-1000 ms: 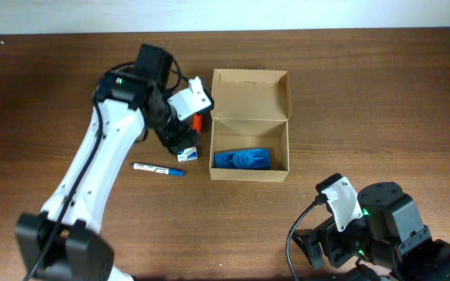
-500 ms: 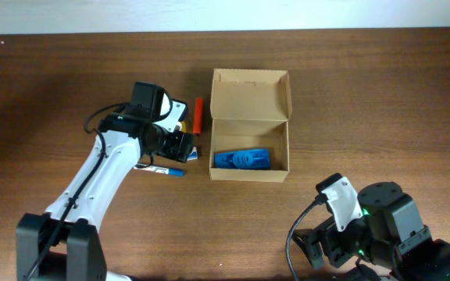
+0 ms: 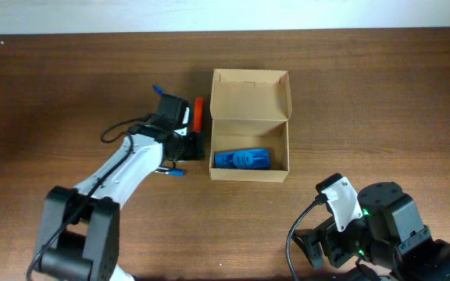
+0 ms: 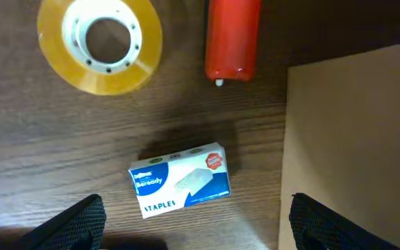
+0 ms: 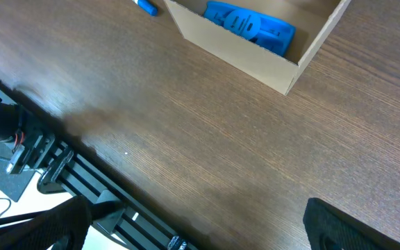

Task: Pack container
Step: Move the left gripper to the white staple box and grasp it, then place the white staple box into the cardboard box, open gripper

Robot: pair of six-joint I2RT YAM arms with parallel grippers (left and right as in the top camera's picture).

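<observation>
One staples box [image 4: 179, 180], loose on table [image 4: 47, 160], just ahead of my left gripper [image 4: 196, 212], fingers [image 4: 82, 219] spread wide, empty; its long axis spans their gap. Open container [image 4: 353, 139] just right; left arm nearer.

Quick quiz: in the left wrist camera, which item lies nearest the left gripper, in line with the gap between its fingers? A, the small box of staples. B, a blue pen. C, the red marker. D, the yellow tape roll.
A: the box of staples lies on the table just ahead of the left gripper, centred on its open gap, while the tape roll and red marker lie farther ahead.
</observation>
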